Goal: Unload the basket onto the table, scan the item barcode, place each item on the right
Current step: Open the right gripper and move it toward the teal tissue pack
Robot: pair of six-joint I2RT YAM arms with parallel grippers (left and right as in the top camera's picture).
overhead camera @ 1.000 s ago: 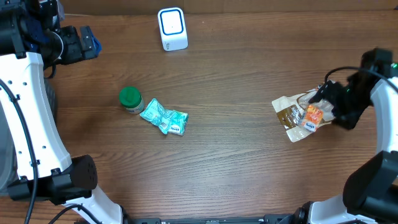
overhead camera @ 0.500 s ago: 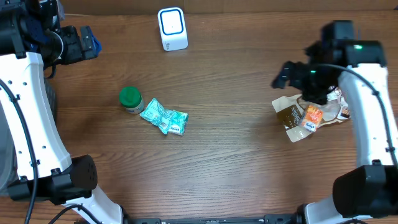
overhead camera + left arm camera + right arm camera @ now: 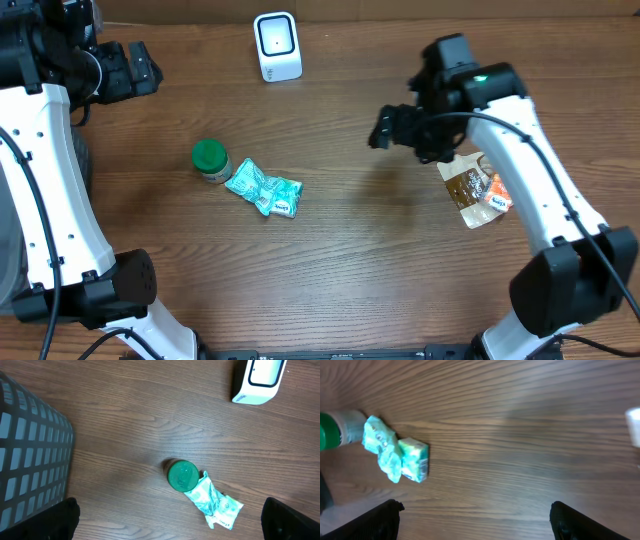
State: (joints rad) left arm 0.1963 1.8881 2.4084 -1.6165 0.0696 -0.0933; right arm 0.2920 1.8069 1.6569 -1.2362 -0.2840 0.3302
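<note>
Some of pouch [image 3: 476, 190] under right arm [image 3: 531, 152]

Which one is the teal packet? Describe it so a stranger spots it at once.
On the wooden table, left of centre, stands a green-lidded jar. The packet lies beside it, on its right. It is crumpled and teal-and-white, unlike the round jar, the white scanner at the far edge and the brown pouch far right.

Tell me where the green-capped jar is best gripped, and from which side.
Grip the green-capped jar across its round cap, coming from above: it seems to stand upright, cap up. Keep off the teal packet lying against its right side in the overhead view.
</note>
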